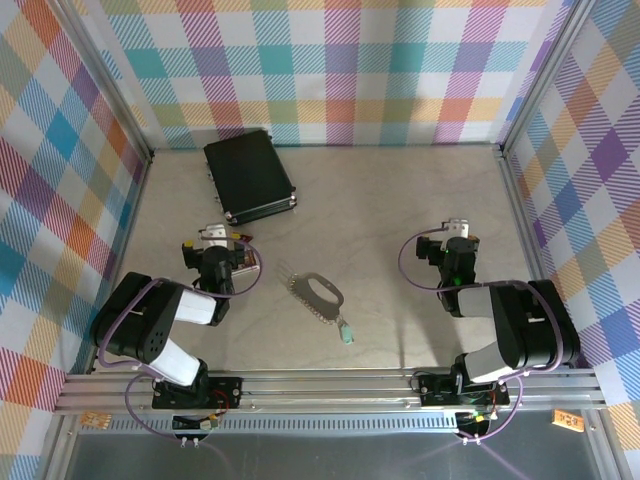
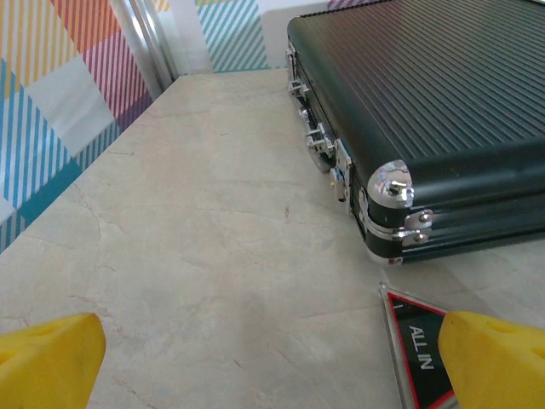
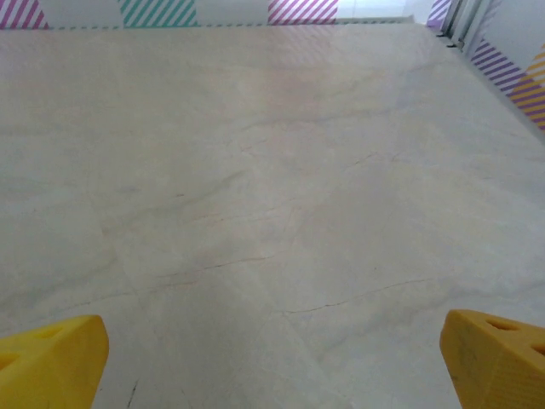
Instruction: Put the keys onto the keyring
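The keyring (image 1: 318, 293), a flat silver oval loop with small rings along one edge, lies on the table midway between the two arms. The key (image 1: 346, 334), small with a teal head, rests just off the loop's near right end. My left gripper (image 1: 222, 238) is to the left of the keyring, open, its yellow fingertips (image 2: 47, 358) wide apart over bare table. My right gripper (image 1: 460, 232) is to the right of the keyring, also open, with nothing between its yellow fingertips (image 3: 498, 358).
A black ribbed case (image 1: 248, 175) with silver latches lies at the back left, close ahead of the left gripper (image 2: 272, 366). A triangular "ALL IN" card (image 2: 417, 349) lies by that gripper's right finger. Checked walls enclose the table on three sides.
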### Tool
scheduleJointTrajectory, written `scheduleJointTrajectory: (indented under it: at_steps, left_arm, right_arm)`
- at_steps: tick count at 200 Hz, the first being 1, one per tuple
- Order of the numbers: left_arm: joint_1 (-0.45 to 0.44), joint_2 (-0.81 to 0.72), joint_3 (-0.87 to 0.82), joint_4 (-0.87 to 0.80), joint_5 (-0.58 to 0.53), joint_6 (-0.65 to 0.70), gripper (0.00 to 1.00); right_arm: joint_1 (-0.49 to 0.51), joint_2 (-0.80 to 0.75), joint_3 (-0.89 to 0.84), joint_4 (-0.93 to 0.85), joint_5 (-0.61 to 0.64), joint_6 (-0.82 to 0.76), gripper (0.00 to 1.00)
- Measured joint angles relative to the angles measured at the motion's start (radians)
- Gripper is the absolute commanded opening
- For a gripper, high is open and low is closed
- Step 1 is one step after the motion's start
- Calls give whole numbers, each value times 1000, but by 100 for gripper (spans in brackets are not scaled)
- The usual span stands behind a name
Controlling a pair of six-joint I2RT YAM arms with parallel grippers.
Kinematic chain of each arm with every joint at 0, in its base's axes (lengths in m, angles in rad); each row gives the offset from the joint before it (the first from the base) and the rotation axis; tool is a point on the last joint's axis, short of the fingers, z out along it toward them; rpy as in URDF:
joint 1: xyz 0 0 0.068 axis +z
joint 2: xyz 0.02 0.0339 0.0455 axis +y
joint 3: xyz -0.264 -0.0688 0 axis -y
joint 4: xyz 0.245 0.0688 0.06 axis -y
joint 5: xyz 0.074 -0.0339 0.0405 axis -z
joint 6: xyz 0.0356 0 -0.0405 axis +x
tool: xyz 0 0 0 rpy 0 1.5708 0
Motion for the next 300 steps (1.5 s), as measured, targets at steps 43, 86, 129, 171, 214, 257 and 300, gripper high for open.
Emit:
scheduleJointTrajectory:
  at_steps: [43, 86, 129, 171, 214, 257, 300]
  left_arm:
    - [45, 0, 48, -77, 82, -40, 100]
    - [98, 34, 62, -101, 166, -73, 100]
    - [101, 36, 63, -100, 193, -89, 100]
    - [101, 36, 63, -99, 193, -92, 100]
    - [101, 36, 63, -100, 193, -92, 100]
    - [101, 36, 63, -99, 193, -92, 100]
    - [101, 36, 63, -99, 193, -93, 100]
  right_arm:
    - [-23, 39, 31, 31, -45, 2, 99]
    - [-49, 59, 47, 12, -63, 19, 99]
    - [-54, 59, 47, 7, -71, 25, 99]
    - [-54, 59, 47, 7, -71, 24, 99]
    - [-54, 59, 47, 7, -71, 25, 99]
    - [-54, 59, 47, 5, -71, 25, 99]
    - [-54, 59, 47, 5, -71, 24, 99]
